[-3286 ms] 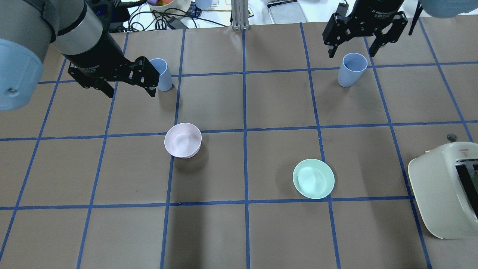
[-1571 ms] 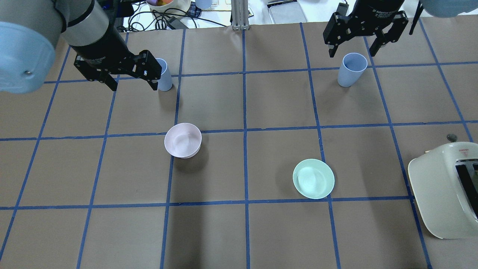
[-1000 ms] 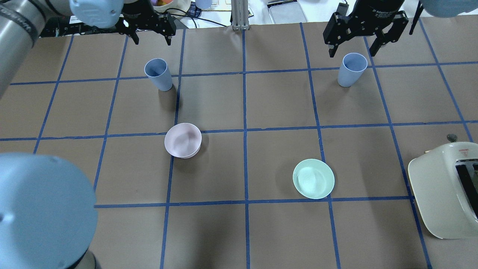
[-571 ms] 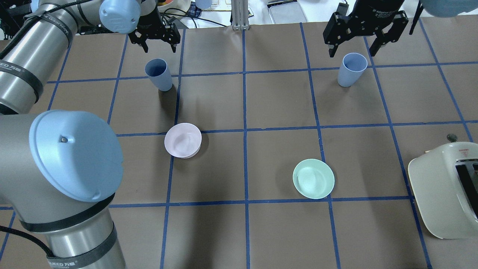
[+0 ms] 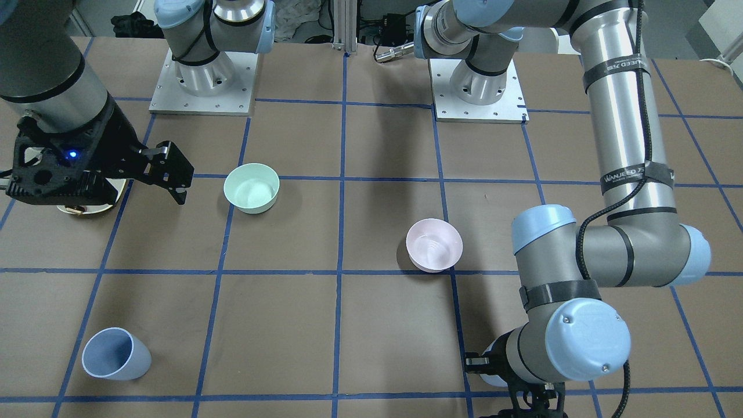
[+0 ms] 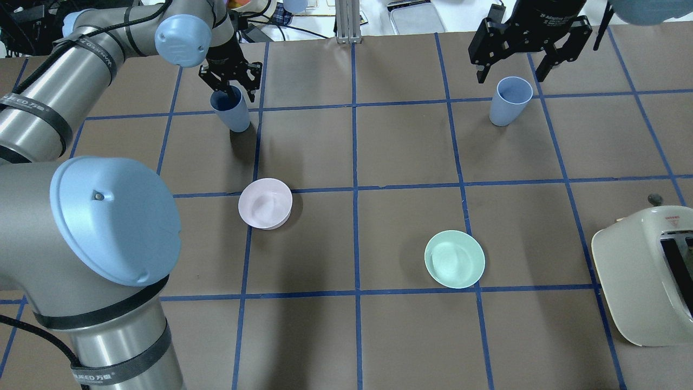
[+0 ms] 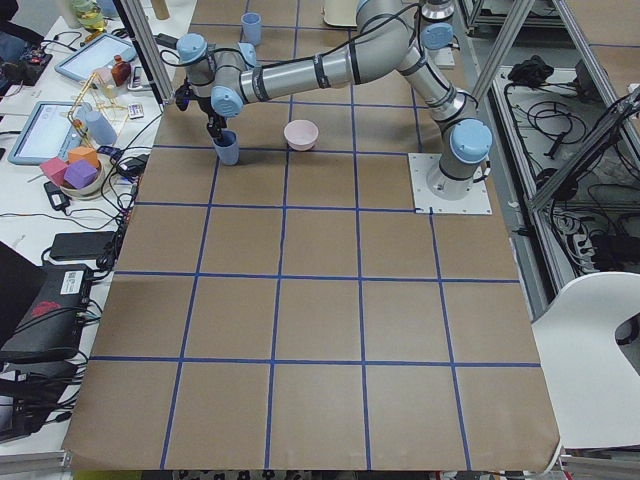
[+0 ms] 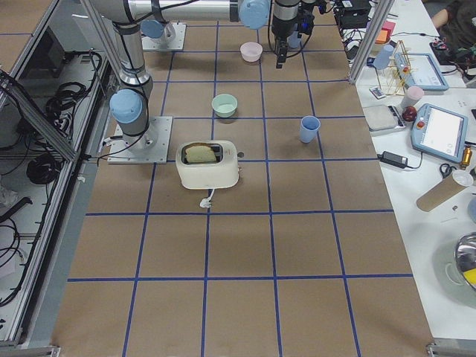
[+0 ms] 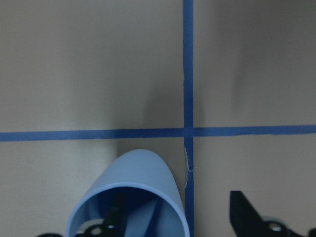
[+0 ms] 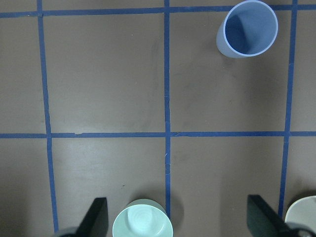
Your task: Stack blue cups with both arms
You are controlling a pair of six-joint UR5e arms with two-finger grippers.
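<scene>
Step in hand: judged to be the pick of the first blue cup [image 6: 234,118], which stands upright in the upper left of the overhead view, beside a tape crossing.
Left gripper [image 6: 236,91]: spread, down at that cup's rim, nothing pinched yet.
Right gripper [image 6: 510,69]: spread wide and empty, hanging high, well to one side of the second blue cup [image 6: 506,108], which stands upright in the upper right of the overhead view.
Next move: probably calls for closing squarely on the thin wall so the light tumbler does not tip, then lifting straight up before carrying it across.
Left wrist view adds: one finger [image 9: 116,213] inside the cup and the other outside to its right, the wall between them; not readable from overhead.
Right wrist view adds: second blue cup in the upper right corner, well off the midline between the fingers; mint-green bowl [image 10: 142,220] at the bottom edge.
Front-facing view lacks: the first blue cup, nearly hidden behind the left arm at lower right.
</scene>
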